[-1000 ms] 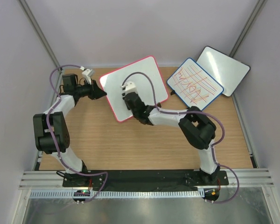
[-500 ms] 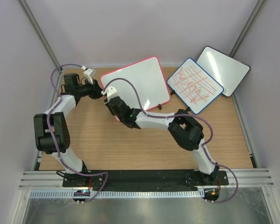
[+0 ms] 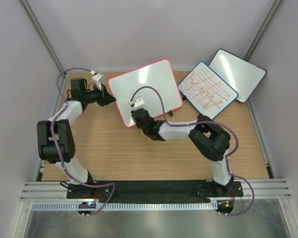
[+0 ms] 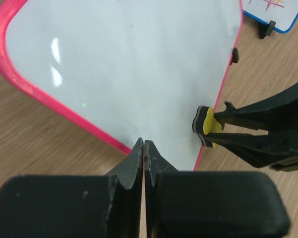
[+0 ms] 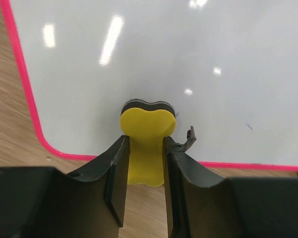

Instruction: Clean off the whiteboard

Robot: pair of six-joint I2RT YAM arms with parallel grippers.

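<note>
1. Closing just now, your left gripper (image 4: pixel 144 145) is holding its fingers flat together with nothing between them, and the tips are above the pink frame of the whiteboard (image 3: pixel 149 84) at its left corner.
2. Your right gripper (image 5: pixel 145 144) is clamping the yellow eraser (image 5: pixel 147 126). It is coming back from the whiteboard's left corner to its near edge, with the felt resting on the white surface.
3. The whiteboard is lying on the wooden table (image 3: pixel 114 148), turned slightly since a second ago. It is showing only a faint fleck, so you are probably nearing the finish.
</note>
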